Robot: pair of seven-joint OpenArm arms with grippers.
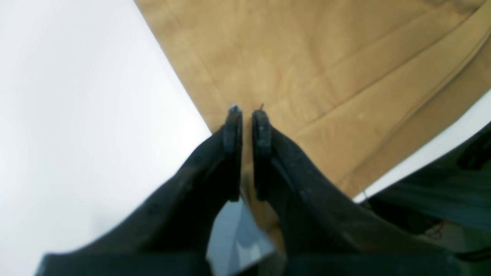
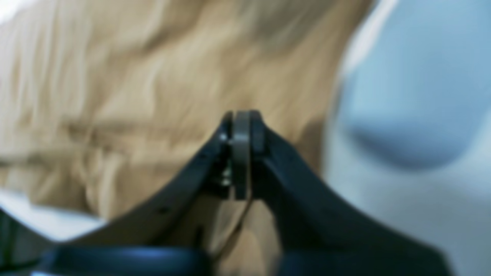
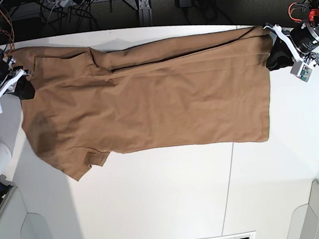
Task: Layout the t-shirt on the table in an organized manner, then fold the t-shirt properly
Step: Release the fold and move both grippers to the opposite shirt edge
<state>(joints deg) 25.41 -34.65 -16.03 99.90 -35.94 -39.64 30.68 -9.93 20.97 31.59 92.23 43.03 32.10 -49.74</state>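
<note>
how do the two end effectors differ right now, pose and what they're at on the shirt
The left end effector sits at the hem end of the t-shirt, its jaws showing a narrow gap over the cloth. The right end effector sits at the shoulder end, its jaws pressed together with no gap. Both are black, raised, at the shirt's far corners.

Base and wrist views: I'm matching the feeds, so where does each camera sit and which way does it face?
Base: overhead, looking down on the table and spread t-shirt; both arms at the shirt's far corners.
Left wrist: on the left arm, looking along the left gripper, fingers slightly apart, over the shirt's edge.
Right wrist: on the right arm, blurred, right gripper over rumpled shirt.
Shared: all show shirt and table.
</note>
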